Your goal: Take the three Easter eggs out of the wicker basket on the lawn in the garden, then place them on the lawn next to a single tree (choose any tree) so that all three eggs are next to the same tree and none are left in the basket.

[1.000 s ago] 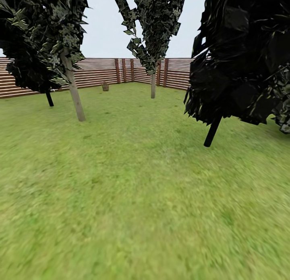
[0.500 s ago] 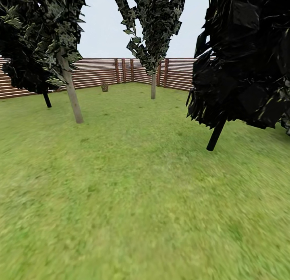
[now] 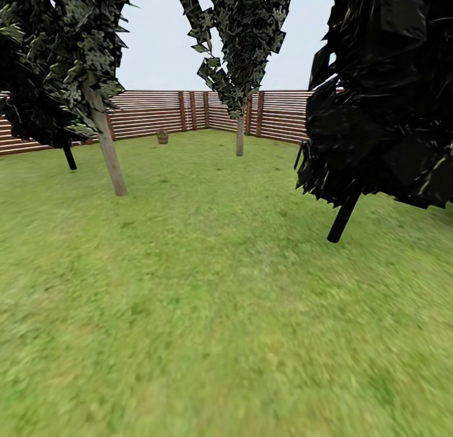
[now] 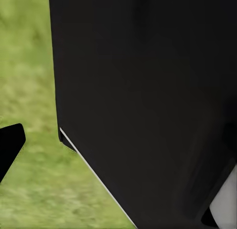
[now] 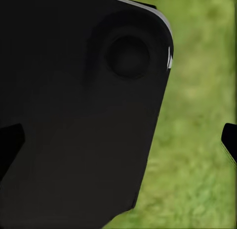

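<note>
The wicker basket (image 3: pixel 162 136) is a small brown shape far off on the lawn (image 3: pixel 207 286), close to the fence. It is too small to tell the Easter eggs in it. A tree (image 3: pixel 107 153) with a pale, leaning trunk stands at the left, and another tree (image 3: pixel 240 135) stands at the back near the fence corner. In the right wrist view my right gripper (image 5: pixel 118 142) is open, its dark fingertips (image 5: pixel 10 142) at the picture's two sides over grass and a black robot part. My left gripper (image 4: pixel 118 145) looks open, with one fingertip (image 4: pixel 10 146) over grass.
A dark-foliaged tree with a thin black trunk (image 3: pixel 343 220) stands close at the right, its crown hanging low. Another black trunk (image 3: pixel 69 158) is behind the left tree. A brown slat fence (image 3: pixel 151 113) closes the garden at the back. Open grass runs between the trees toward the basket.
The whole view has advanced a little: the near trees have spread outward and grown larger, so the camera has moved forward. Nothing in the garden itself has moved.
</note>
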